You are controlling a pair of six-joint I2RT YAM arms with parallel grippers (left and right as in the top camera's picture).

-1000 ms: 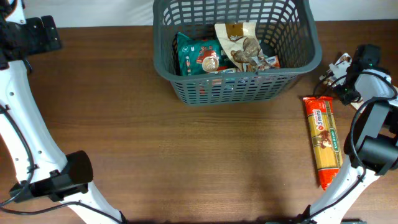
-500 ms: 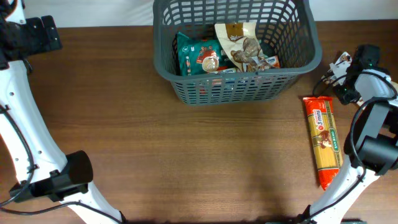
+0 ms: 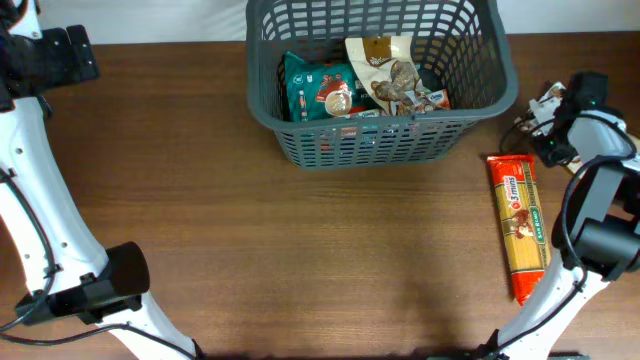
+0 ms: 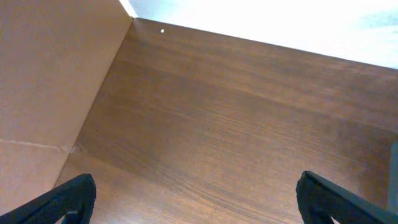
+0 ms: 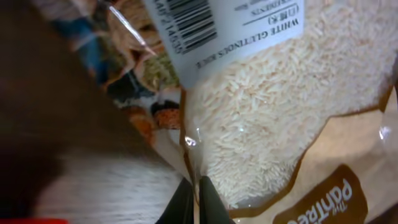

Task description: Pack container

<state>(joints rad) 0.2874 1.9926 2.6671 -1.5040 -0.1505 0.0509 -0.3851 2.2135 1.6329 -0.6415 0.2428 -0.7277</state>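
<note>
The dark grey basket stands at the far middle of the table, holding a teal packet and a brown-and-white packet. My right gripper is at the far right, beside the basket's right end, shut on the edge of a clear bag of white rice, which shows small in the overhead view. In the right wrist view its fingers pinch the bag's seam. My left gripper is open and empty over bare table at the far left.
A long orange spaghetti packet lies lengthwise at the right, just in front of my right gripper. A brown cardboard wall stands along the table's left edge. A white backdrop runs behind the table.
My right gripper with the rice bag has shifted very slightly toward the far edge. Nothing else has moved.
</note>
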